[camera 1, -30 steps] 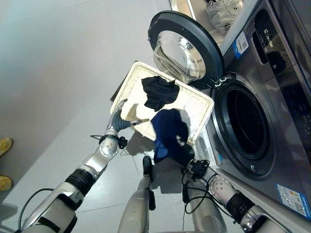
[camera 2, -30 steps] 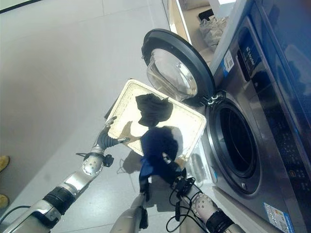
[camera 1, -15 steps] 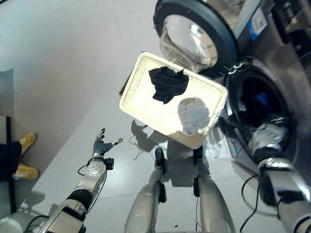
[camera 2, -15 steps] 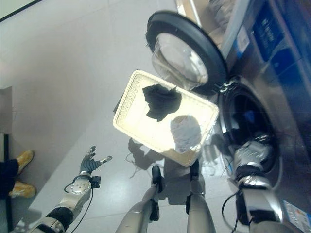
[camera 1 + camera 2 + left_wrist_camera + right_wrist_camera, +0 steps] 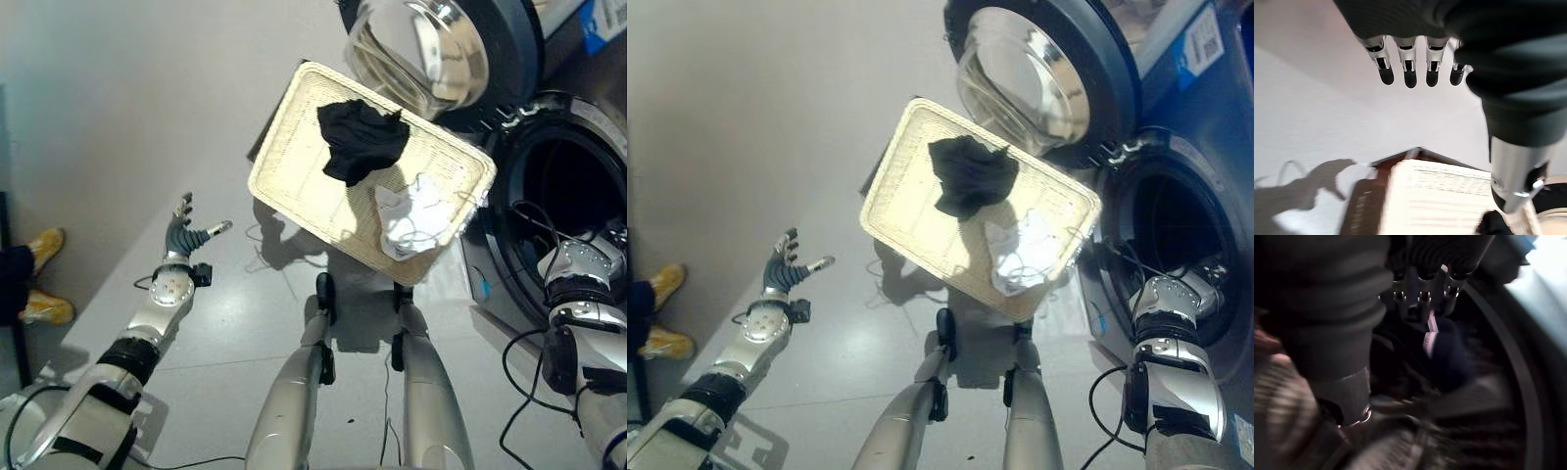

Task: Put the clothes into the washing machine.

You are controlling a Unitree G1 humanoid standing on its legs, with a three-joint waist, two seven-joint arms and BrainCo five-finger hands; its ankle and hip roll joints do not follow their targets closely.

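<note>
The right robot hand reaches into the round opening of the grey front-loading washing machine. In its own wrist view the fingers hang just above a dark blue garment with a pale tag, lying inside the dark drum. Whether those fingers pinch the cloth or have let go, I cannot tell; the fingers look nearly straight, and the garment touches or lies just beside their tips.

The left robot hand is held out over the pale floor, well apart from everything, its fingers spread and relaxed, holding nothing.

Between the two arms stands the cream woven rectangular basket, and in it lie a crumpled black garment and a crumpled white garment. The machine's round glass door stands open just above the basket.

So, by my judgement, one piece is in or going in, and two pieces are left.
</note>
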